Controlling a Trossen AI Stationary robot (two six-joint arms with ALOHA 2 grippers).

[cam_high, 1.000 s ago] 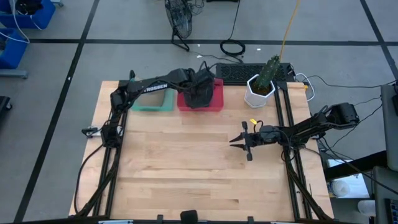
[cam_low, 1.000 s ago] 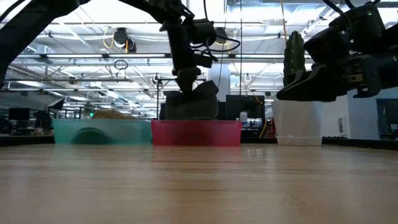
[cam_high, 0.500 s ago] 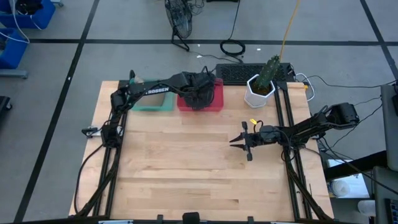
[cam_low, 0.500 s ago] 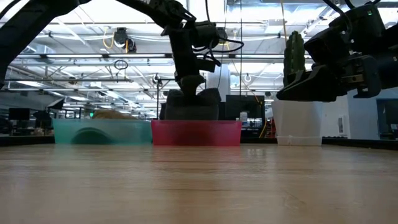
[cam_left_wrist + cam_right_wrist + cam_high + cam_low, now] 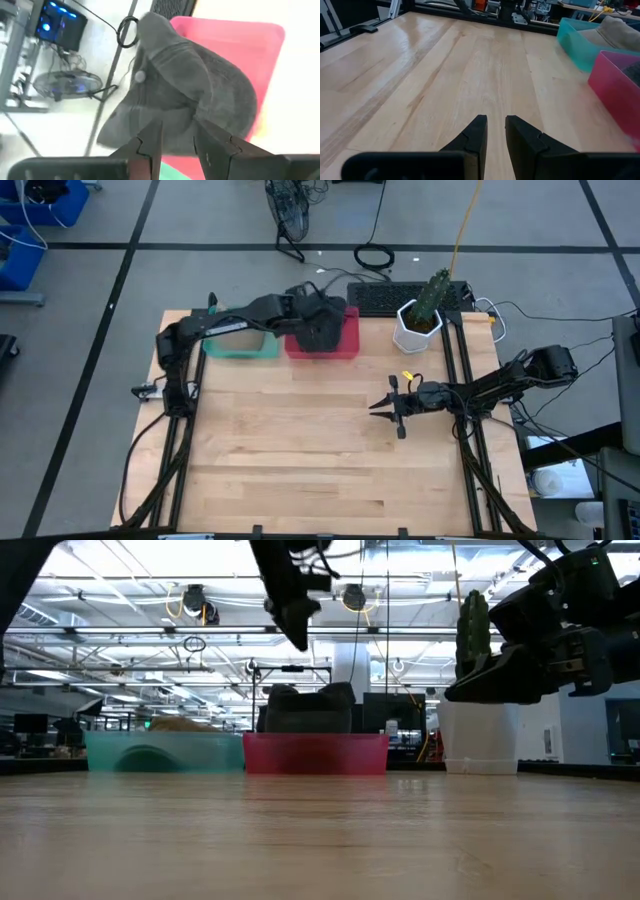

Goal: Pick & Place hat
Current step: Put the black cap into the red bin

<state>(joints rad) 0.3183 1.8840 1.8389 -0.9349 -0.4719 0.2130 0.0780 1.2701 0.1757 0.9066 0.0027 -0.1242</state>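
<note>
I see the dark grey hat [image 5: 322, 328] lying in the pink bin [image 5: 346, 342] at the table's far edge, just beside the teal bin [image 5: 240, 345]. My left gripper [image 5: 174, 145] hangs above the hat, fingers [image 5: 150, 142] slightly apart, holding nothing. My right gripper [image 5: 493, 131] waits low over the bare wood on the right side of the table [image 5: 300, 450], fingers nearly together, empty. White pot [image 5: 412, 330] with cactus near the pink bin.
</note>
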